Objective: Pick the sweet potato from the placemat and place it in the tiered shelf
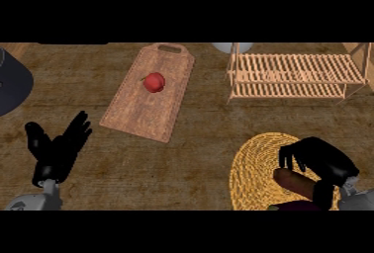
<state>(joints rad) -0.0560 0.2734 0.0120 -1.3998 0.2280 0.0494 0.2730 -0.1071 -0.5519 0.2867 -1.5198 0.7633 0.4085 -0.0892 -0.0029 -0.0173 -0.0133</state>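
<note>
A brown sweet potato (294,180) lies on the yellow woven placemat (252,163) at the lower right. My right hand (321,158) is over it, fingers curled down around its upper end and thumb along its right side. The wooden tiered shelf (296,75) stands at the upper right, its slatted top bare. My left hand (60,146) rests open at the lower left, fingers up, holding nothing.
A wooden cutting board (139,111) lies in the middle with a red apple (153,82) on it. A dark round object (11,81) sits at the left edge. A pale round item (232,47) shows behind the shelf.
</note>
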